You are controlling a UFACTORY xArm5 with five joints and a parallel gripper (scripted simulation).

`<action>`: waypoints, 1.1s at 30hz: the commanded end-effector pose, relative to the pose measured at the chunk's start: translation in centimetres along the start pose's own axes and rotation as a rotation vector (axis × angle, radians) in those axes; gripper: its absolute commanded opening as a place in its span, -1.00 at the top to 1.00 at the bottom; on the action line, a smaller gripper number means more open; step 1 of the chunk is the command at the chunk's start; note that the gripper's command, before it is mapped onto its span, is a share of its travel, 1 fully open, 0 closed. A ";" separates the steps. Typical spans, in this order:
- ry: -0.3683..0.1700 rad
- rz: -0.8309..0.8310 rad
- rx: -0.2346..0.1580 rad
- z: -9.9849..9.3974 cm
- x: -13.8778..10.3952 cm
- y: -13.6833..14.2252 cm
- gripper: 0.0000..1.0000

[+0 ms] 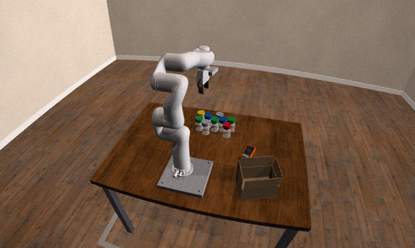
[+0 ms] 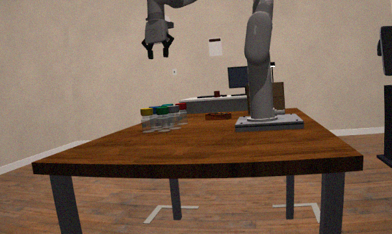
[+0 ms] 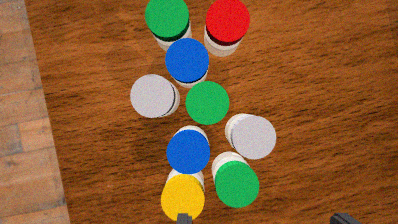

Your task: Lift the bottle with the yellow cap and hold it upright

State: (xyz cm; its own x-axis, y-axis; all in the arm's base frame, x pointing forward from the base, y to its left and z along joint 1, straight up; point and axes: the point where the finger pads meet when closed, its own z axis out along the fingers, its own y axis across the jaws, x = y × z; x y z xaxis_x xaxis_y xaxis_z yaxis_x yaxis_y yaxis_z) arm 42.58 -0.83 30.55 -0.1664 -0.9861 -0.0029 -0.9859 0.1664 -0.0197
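Arm (image 1: 169,83) bending high at upper centre, gripper (image 2: 157,53) hanging open and empty, yellow cap (image 3: 183,197) probably beneath it, wrist view alone showing nine caps.

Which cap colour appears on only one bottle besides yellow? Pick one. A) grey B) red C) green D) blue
B: the wrist view shows a single red cap and a single yellow cap, against three green, two blue and two grey caps.

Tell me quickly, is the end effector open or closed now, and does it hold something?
End effector: open, holding nothing, high above the bottles.
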 end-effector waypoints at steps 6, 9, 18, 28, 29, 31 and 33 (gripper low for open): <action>-0.001 0.000 0.005 -0.2 0.0 -0.1 -0.58; -0.001 0.000 0.005 -0.2 0.0 -0.1 -0.58; -0.005 -0.014 0.007 -0.1 0.0 -0.1 -0.58; -0.004 -0.124 0.006 0.1 -0.3 -0.4 -0.58; -0.004 -0.160 0.005 0.2 -0.4 -0.5 -0.58; -0.004 -0.160 0.005 0.2 -0.4 -0.5 -0.58; -0.004 -0.216 0.005 0.3 -0.5 -0.7 -0.58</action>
State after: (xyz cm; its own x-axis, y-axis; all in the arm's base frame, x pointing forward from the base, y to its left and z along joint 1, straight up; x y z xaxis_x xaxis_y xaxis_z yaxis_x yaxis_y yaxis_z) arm 43.06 -0.55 30.23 -0.0173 -0.9998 -0.0001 -0.9996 0.0173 -0.0213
